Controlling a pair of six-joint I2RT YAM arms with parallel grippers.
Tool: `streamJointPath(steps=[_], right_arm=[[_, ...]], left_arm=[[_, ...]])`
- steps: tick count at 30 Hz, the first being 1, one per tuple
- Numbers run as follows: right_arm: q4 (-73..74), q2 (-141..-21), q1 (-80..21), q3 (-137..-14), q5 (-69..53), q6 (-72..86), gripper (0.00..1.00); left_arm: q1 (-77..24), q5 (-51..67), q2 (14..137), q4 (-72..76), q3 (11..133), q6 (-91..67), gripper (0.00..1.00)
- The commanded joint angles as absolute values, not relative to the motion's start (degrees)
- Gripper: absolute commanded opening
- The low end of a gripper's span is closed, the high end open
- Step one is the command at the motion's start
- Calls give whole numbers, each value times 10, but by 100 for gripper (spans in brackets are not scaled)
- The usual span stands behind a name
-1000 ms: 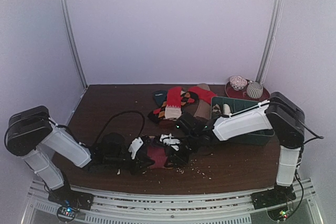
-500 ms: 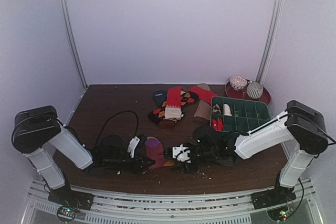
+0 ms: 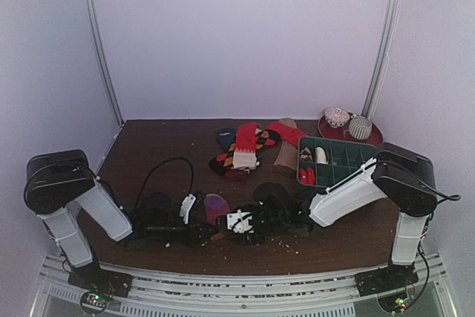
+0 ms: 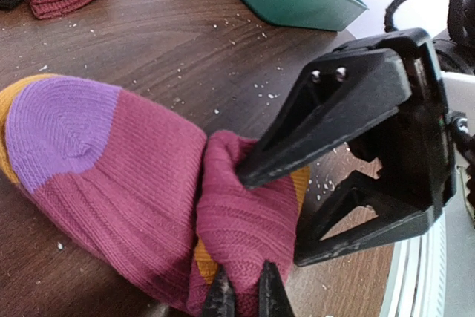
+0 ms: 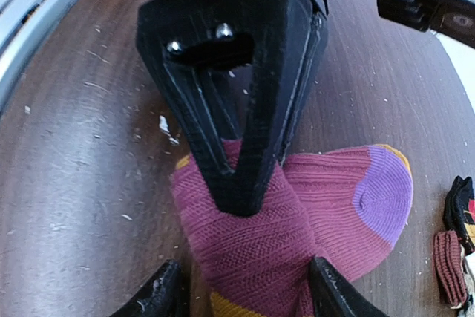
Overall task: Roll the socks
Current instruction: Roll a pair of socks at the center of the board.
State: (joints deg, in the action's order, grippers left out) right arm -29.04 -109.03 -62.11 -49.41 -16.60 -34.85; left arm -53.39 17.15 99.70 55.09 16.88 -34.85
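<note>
A magenta sock (image 3: 217, 206) with a purple toe and orange trim lies near the table's front edge, its cuff end folded into a thick bunch. My left gripper (image 3: 199, 229) is shut on the bunch; in the left wrist view its fingertips (image 4: 223, 298) pinch the fabric of the sock (image 4: 111, 161). My right gripper (image 3: 233, 222) faces it from the right. In the right wrist view the right gripper (image 5: 245, 298) is open, its fingers straddling the bunched end of the sock (image 5: 334, 206).
A green compartment tray (image 3: 349, 155) stands at the right, with a pile of patterned socks (image 3: 249, 146) behind the grippers and a red plate (image 3: 375, 137) holding rolled socks at the back right. A black cable (image 3: 167, 168) loops on the left. White crumbs litter the wood.
My right gripper has moved left and closer to the left gripper, now straddling the sock's bunched end. The purple toe has come into view. The left gripper has stayed on the sock.
</note>
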Motion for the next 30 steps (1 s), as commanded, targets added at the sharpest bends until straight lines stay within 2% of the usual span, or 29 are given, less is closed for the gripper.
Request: streamJointPath(steps=[1, 7, 16, 20, 25, 26, 27, 29, 30], right_arm=[[-262, -1119, -623, -494, -114, -360, 57], [-266, -1086, -605, -489, -118, -370, 60], [-182, -1138, -597, -546, -201, -392, 59], [-160, -1150, -603, -549, -220, -377, 50], [-68, -1163, -605, -577, -247, -300, 30], [-43, -1165, -605, -584, -255, -276, 29], [-15, -1166, -605, -589, -265, -254, 28], [36, -1166, -604, -599, -277, -201, 28], [77, -1166, -604, -605, -278, -175, 28]], left_arm=[[-542, 213, 1046, 384, 135, -350, 0], [-542, 213, 1047, 385, 133, -348, 0], [-542, 221, 1051, 372, 143, -335, 0], [-542, 224, 1054, 370, 148, -328, 0], [-539, 217, 1040, 347, 159, -300, 0], [-537, 210, 1023, 332, 166, -288, 5], [-537, 199, 1007, 310, 173, -272, 19], [-537, 163, 959, 254, 193, -239, 37], [-537, 142, 931, 228, 202, -225, 51]])
